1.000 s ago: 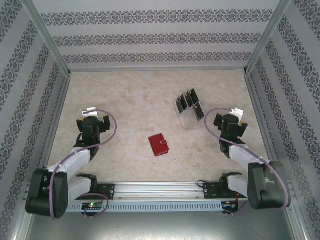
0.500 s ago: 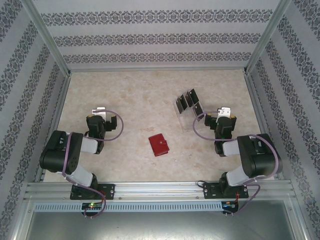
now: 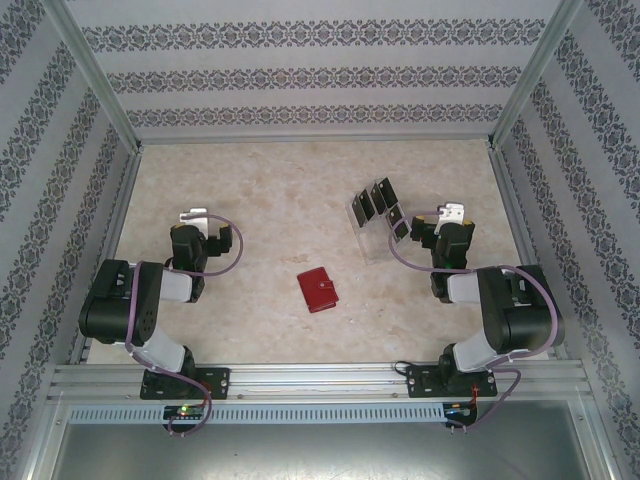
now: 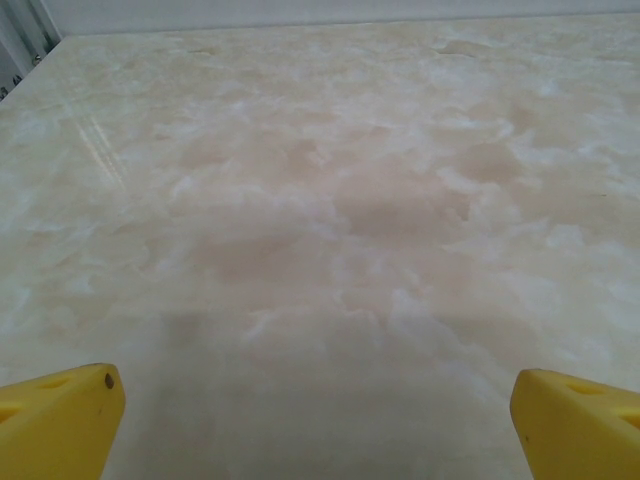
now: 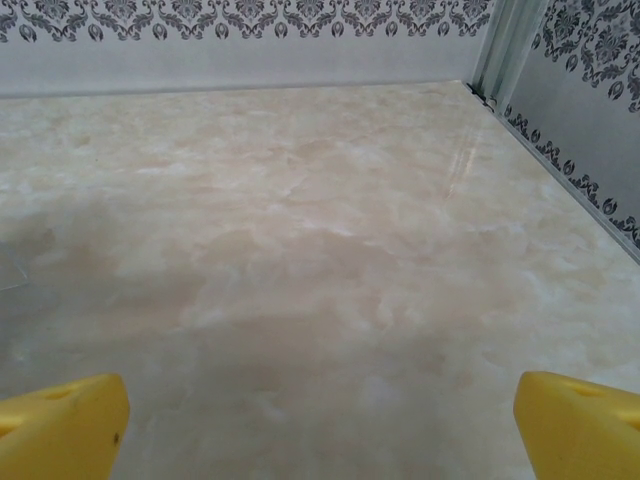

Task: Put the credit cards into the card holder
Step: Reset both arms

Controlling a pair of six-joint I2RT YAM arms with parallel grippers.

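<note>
Left gripper: jaws spread wide, nothing between them. In the left wrist view the left gripper shows its two yellow fingers at the lower corners, with bare table across the whole gap. From above it stands over the left part of the table, well apart from the task's things.

Right gripper: jaws likewise spread wide and holding nothing. The right wrist view shows the right gripper with yellow fingers set far apart over the pale marbled surface. From above it sits just beside the right side of the clear tray, near the rightmost card (whether it touches the tray cannot be told at this size).

Credit cards: dark, thin rectangles, standing tilted in the clear tray, right of centre and toward the far half of the table. Four can be made out; a firm count is not possible. None lies in the card holder.

Card holder: red, closed, flat on the table near its middle, between the two arms and nearer the near edge than the tray. It is apart from the tray and from both grippers.

Surroundings: patterned walls on three sides; an aluminium rail along the near edge carries both arm bases.
</note>
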